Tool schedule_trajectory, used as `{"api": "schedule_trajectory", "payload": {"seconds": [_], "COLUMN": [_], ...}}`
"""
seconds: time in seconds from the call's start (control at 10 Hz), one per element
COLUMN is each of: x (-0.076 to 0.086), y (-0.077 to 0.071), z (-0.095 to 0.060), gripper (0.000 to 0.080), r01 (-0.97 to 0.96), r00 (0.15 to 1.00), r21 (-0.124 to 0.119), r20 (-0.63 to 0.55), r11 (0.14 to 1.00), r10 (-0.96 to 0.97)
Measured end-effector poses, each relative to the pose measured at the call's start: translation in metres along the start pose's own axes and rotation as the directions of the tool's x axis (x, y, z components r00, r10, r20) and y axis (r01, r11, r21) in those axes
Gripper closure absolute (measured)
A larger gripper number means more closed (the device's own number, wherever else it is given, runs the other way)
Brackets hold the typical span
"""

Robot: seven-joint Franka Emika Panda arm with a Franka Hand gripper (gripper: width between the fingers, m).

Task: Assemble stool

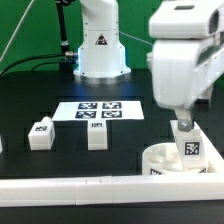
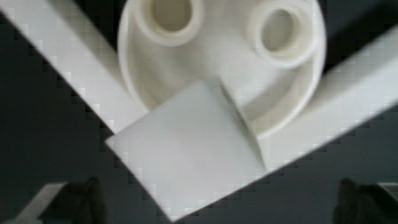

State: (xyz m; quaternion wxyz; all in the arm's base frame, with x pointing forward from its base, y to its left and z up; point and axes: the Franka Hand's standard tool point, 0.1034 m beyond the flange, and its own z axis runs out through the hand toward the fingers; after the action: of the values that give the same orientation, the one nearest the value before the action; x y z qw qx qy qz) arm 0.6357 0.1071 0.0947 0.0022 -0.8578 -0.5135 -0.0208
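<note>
The round white seat disc (image 1: pixel 160 160) lies at the front on the exterior view's right. One tagged white leg (image 1: pixel 188 146) stands on it, and my gripper (image 1: pixel 182 124) hangs right above that leg. In the wrist view the leg (image 2: pixel 187 150) is a pale block in front of the seat disc (image 2: pixel 214 55), which shows two open sockets. My gripper (image 2: pixel 222 208) is open: its dark fingertips (image 2: pixel 80 200) stand wide apart, clear of the leg on both sides. Two more tagged legs (image 1: pixel 41 133) (image 1: pixel 97 135) lie on the table at the exterior view's left and middle.
The marker board (image 1: pixel 100 110) lies flat behind the loose legs. The long white L-shaped rail (image 1: pixel 100 186) runs along the front edge and frames the seat disc in the wrist view (image 2: pixel 71 60). The robot base (image 1: pixel 100 50) stands at the back.
</note>
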Motion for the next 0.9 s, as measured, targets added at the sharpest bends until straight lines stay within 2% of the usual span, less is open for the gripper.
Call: {"api": "schedule_trajectory", "payload": {"seconds": [0.3, 0.5, 0.7, 0.8, 0.9], "x": [0.001, 0.002, 0.002, 0.002, 0.002], "y": [-0.002, -0.002, -0.002, -0.003, -0.003], "z": [0.023, 0.026, 0.027, 0.027, 0.027], "gripper": [0.0150, 0.0150, 0.0412, 0.0461, 0.0461], "r01": [0.229, 0.195, 0.184, 0.064, -0.005], "r00": [0.973, 0.981, 0.983, 0.998, 1.000], "r21": [0.011, 0.013, 0.014, 0.015, 0.014], "r20": [0.013, 0.012, 0.013, 0.011, 0.012], "r11": [0.973, 0.981, 0.983, 0.998, 1.000], "r10": [-0.229, -0.195, -0.184, -0.064, 0.005]}}
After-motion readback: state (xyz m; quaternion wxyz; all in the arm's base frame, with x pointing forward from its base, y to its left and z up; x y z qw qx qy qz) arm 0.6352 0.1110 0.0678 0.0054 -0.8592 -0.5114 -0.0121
